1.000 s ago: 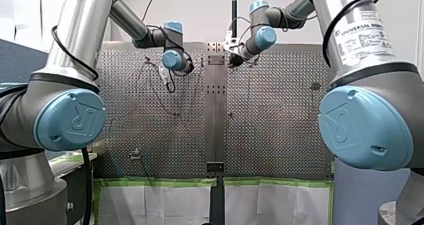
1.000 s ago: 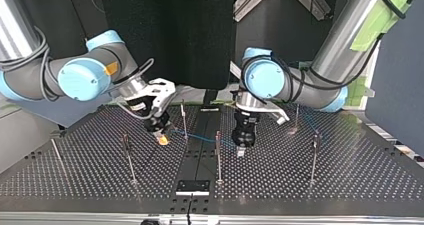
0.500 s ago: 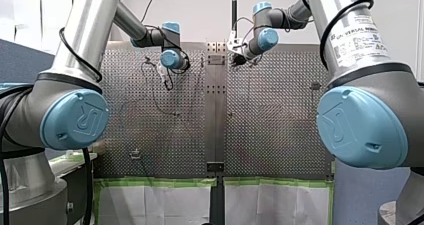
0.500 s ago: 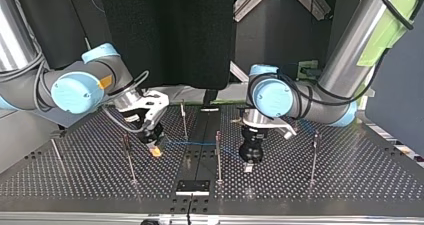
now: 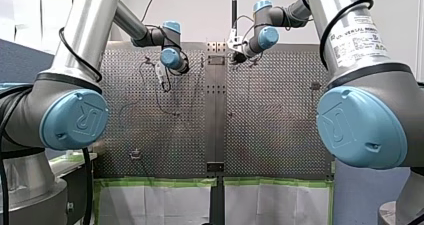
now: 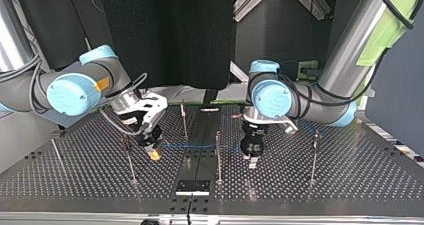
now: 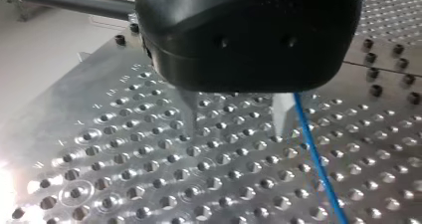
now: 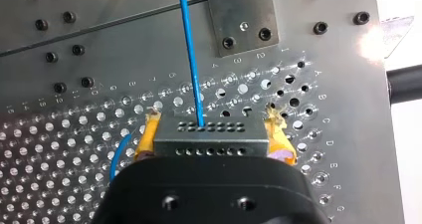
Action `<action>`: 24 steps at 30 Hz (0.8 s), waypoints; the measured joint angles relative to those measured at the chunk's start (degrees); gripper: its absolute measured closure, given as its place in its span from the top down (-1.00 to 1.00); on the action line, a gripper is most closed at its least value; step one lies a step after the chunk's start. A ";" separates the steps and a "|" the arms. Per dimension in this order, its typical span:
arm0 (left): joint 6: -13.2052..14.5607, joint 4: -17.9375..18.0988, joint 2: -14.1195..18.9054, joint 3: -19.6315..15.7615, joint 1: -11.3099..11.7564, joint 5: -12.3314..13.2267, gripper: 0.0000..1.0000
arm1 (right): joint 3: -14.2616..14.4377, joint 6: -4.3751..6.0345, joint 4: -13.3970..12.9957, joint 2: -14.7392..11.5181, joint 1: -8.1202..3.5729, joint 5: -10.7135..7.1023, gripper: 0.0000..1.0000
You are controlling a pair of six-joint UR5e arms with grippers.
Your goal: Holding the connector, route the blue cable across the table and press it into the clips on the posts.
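Blue cable [image 8: 191, 59] risking slipping off course
My right gripper [image 8: 213, 132] is clamping the connector [image 8: 209, 143]; my left gripper [image 6: 252, 162] is hanging wide-jawed, empty, leaving cable straying beside one of its fingers.

The perforated silvery metal table [image 7: 124, 174] is brushed and glossy, throwing glare. The thin blue cable [image 8: 191, 59] has a smooth, plastic-looking sheath. The grey metal connector block [image 8: 209, 143] is matt. The yellow pads [image 8: 279, 137] of my right gripper [image 8: 213, 130] look frayed and rough; my left gripper [image 7: 236, 117] has a matt black plastic body and bare metal fingers [image 7: 281, 112].
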 joint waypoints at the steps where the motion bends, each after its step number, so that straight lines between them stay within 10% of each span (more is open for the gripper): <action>1: 0.10 -0.45 0.07 0.00 -0.02 -0.11 1.00 | 0.01 -0.01 0.02 0.00 0.00 0.00 -1.00; 24: 0.36 -9.48 7.84 -4.42 -2.43 1.56 1.00 | 0.03 -0.28 0.32 -0.08 -0.09 0.07 -1.00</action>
